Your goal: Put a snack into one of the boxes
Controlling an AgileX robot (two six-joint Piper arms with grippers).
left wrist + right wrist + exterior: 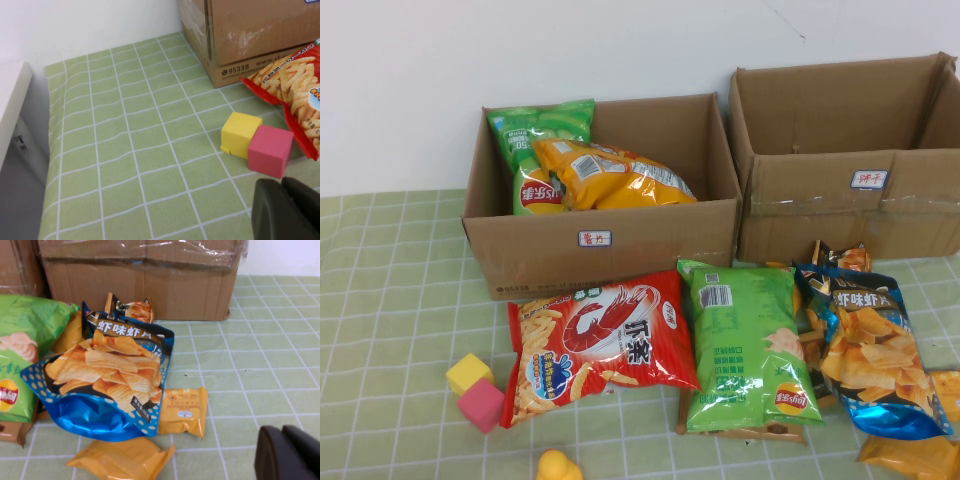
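The red shrimp-stick bag (pixel 600 340) lies flat on the green checked cloth, just in front of the plain-fronted carton (pixel 620 250). That carton is open and holds a green bag and an orange bag. Part of the red bag (pixel 295 95) and the carton's corner (pixel 250 35) show in the left wrist view. My left gripper (pixel 281 180) is shut and empty, over the cloth beside the pink cube. My right gripper (pixel 282 430) is shut and empty over the cloth to the right of the blue bag. Neither gripper shows in the high view.
The taped carton (pixel 850 200) stands open at the back right. A green Lay's bag (pixel 740 345), a blue chip bag (pixel 870 350) and small orange packets (pixel 182 411) lie in front of it. A yellow cube (pixel 469 373) and a pink cube (pixel 481 404) sit left of the red bag.
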